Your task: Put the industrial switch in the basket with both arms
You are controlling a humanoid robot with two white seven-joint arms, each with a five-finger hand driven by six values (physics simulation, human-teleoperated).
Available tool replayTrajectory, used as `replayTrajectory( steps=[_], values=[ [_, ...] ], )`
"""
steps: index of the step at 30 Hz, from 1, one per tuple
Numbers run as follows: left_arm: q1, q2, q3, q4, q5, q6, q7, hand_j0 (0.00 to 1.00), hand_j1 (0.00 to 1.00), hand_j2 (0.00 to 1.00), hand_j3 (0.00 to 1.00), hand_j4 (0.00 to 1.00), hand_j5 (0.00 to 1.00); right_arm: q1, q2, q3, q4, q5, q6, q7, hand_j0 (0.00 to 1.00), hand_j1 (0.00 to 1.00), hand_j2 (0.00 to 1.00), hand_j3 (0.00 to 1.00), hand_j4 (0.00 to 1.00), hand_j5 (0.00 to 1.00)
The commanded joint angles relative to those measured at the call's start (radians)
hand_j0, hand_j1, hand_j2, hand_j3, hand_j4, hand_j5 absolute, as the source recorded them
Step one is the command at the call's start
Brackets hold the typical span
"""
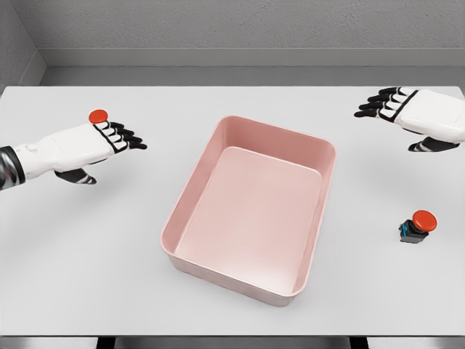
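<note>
Switch [418,226] lies below open right hand [398,106]

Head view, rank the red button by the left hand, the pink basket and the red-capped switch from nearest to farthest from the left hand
1. Red button: peeking out just behind the left hand, at the table's left.
2. Pink basket: mid-table, to the hand's right.
3. Red-capped switch: far across the basket, near the table's right edge.
</note>
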State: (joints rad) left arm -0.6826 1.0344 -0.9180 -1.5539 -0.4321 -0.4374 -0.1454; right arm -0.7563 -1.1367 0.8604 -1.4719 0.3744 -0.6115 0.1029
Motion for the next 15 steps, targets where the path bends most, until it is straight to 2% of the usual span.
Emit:
replayTrajectory(
  steps=[1,3,4,5,6,7,9,11,12,15],
  values=[
    [0.0,0.001,0.001,0.0,0.004,0.0,0.0,1.0,1.0,1.0,1.0,1.0,1.0,0.0,-0.003,-0.001,0.001,-0.003,0.001,0.0,1.0,1.0,1.0,1.0,1.0,1.0],
    [-0.002,0.001,-0.001,0.002,0.004,0.002,0.0,1.0,1.0,1.0,1.0,1.0,1.0,0.002,-0.008,-0.001,0.002,-0.003,0.001,0.0,1.0,1.0,1.0,1.0,1.0,1.0],
    [-0.014,0.0,-0.001,0.006,0.003,0.023,-0.026,1.0,1.0,1.0,1.0,1.0,1.0,0.015,-0.011,-0.008,0.002,-0.003,0.001,0.001,1.0,1.0,1.0,1.0,1.0,1.0],
    [-0.057,-0.051,-0.001,0.043,-0.022,0.106,-0.135,1.0,1.0,1.0,1.0,1.0,1.0,0.018,-0.014,-0.009,0.002,-0.003,0.001,0.001,1.0,1.0,1.0,1.0,1.0,1.0],
    [-0.103,-0.115,-0.001,0.127,-0.054,0.123,-0.18,1.0,1.0,1.0,1.0,1.0,1.0,0.028,-0.02,-0.009,0.002,-0.002,0.001,0.001,1.0,1.0,1.0,1.0,1.0,1.0],
    [-0.14,-0.162,-0.001,0.21,-0.08,0.123,-0.187,1.0,1.0,1.0,1.0,1.0,1.0,0.049,-0.049,-0.009,-0.004,-0.002,0.001,0.001,1.0,1.0,1.0,1.0,1.0,1.0],
    [-0.206,-0.203,-0.001,0.336,-0.099,0.121,-0.187,1.0,1.0,1.0,1.0,1.0,1.0,0.063,-0.066,-0.012,-0.007,-0.002,0.001,0.001,1.0,1.0,1.0,1.0,1.0,1.0],
    [-0.224,-0.261,-0.002,0.422,-0.14,0.121,-0.195,1.0,1.0,1.0,1.0,1.0,1.0,0.081,-0.112,-0.017,-0.021,-0.002,0.001,0.001,1.0,1.0,1.0,1.0,1.0,1.0],
    [-0.225,-0.316,-0.025,0.476,-0.189,0.118,-0.195,1.0,1.0,1.0,1.0,1.0,1.0,0.081,-0.132,-0.029,-0.021,-0.002,0.001,0.001,1.0,1.0,1.0,1.0,1.0,1.0],
    [-0.227,-0.336,-0.05,0.483,-0.195,0.123,-0.195,1.0,1.0,1.0,1.0,1.0,1.0,0.106,-0.143,-0.027,-0.021,0.012,0.001,0.021,1.0,1.0,1.0,1.0,1.0,1.0]
  ],
)
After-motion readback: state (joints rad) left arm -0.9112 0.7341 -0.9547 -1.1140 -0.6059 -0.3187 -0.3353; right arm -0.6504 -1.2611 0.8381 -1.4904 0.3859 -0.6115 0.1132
